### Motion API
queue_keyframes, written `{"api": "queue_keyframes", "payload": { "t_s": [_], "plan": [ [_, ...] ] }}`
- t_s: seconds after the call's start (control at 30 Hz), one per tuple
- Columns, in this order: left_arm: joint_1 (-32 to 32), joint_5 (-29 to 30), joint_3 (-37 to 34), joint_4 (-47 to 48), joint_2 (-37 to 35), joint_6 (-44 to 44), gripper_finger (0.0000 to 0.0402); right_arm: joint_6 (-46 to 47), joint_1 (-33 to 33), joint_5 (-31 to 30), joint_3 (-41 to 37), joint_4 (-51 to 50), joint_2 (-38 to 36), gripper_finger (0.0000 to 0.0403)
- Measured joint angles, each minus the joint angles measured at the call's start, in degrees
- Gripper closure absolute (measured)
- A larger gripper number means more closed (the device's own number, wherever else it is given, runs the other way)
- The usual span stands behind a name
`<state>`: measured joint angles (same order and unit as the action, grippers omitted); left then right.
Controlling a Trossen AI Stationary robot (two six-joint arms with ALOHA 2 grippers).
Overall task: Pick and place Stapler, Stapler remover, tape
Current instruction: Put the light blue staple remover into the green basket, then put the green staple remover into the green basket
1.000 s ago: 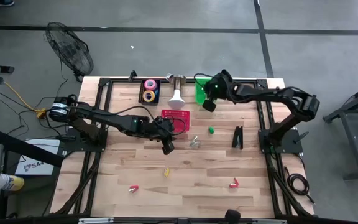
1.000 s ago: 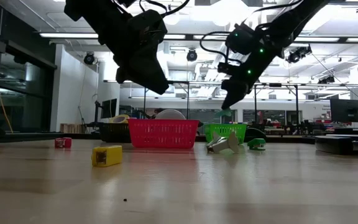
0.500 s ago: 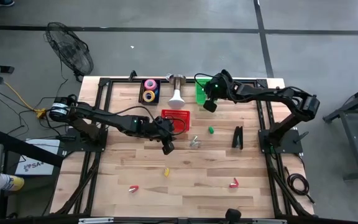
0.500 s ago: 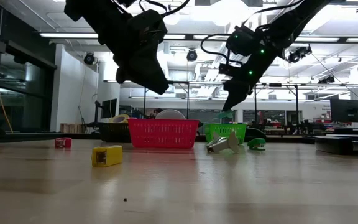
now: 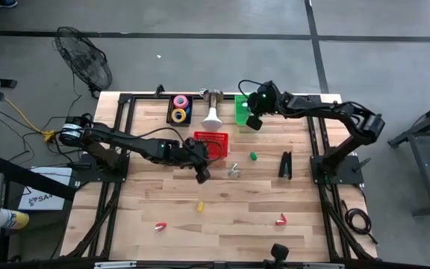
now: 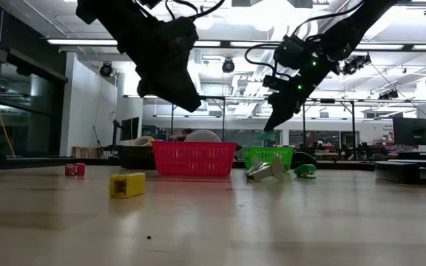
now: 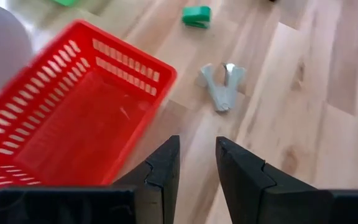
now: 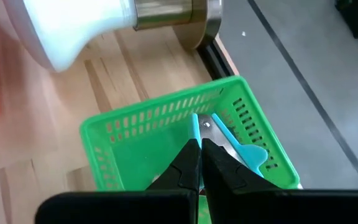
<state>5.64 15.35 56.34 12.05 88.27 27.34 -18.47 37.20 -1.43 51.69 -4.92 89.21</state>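
My right gripper [image 5: 252, 122] hangs over the green basket [image 8: 166, 106] at the table's far edge, shut on a light blue staple remover [image 8: 247, 151]. My left gripper [image 5: 200, 176] hovers open and empty off the red basket's [image 7: 129, 62] near corner, above bare wood. A grey staple remover [image 7: 221, 87] and a green mini stapler lie on the table to its right. The black stapler [image 5: 285, 164] lies farther right. The tape rolls [image 5: 180, 109], pink, yellow and blue, sit in a black tray at the far edge. My right gripper pinches one thin blue arm of the staple remover [image 8: 196, 127] between its two fingers, coming from above and pointing down into the green basket. The remover's metal middle and its other blue wing [image 8: 253, 152] stick out beyond the fingertips, above the basket's floor.
A white cone-shaped object on a metal base [image 5: 212, 112] stands between the tape tray and the green basket. A yellow mini stapler and two red ones [image 5: 160, 225] [image 5: 281, 220] lie toward the near edge. Bare wood lies between them.
My right gripper has moved a little toward the table's far edge, farther over the green basket, staying shut on the blue remover.
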Motion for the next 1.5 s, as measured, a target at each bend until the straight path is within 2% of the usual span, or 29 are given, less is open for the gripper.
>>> {"api": "queue_keyframes", "payload": {
  "t_s": [0.23, 0.43, 0.57, 0.83, 0.97, 1.3, 1.5],
  "plan": [
    [0.0, 8.6, 0.0, -0.1, 0.0, -0.1, 0.03, 0.0, 1.4, 3.3, 0.0, 3.2, 4.0, 0.0402],
    [0.0, 10.3, 0.0, -0.1, 0.0, -3.4, 0.03, 0.4, 1.5, 3.2, 0.0, 4.9, 7.1, 0.0384],
    [0.0, 10.3, 0.0, -0.1, 0.0, -5.9, 0.03, 2.5, 1.5, 2.7, 0.0, 5.0, 7.2, 0.0352],
    [0.0, 10.3, 0.0, -0.2, 0.0, -6.7, 0.03, 4.9, 1.4, 2.8, 0.0, 4.4, 6.7, 0.0255],
    [0.0, 10.3, 0.0, -0.7, 0.0, -6.7, 0.03, 6.6, 1.4, 4.7, 0.0, 2.0, 6.7, 0.0227],
    [0.0, 9.9, -0.1, -5.9, 3.9, -6.6, 0.03, 7.7, 1.4, 6.4, 0.0, -4.1, 5.8, 0.0223],
    [0.0, 16.1, -0.1, -4.1, 2.5, -6.1, 0.03, 6.0, 0.1, 6.8, -0.1, -7.3, -0.7, 0.0224]
  ]
}}
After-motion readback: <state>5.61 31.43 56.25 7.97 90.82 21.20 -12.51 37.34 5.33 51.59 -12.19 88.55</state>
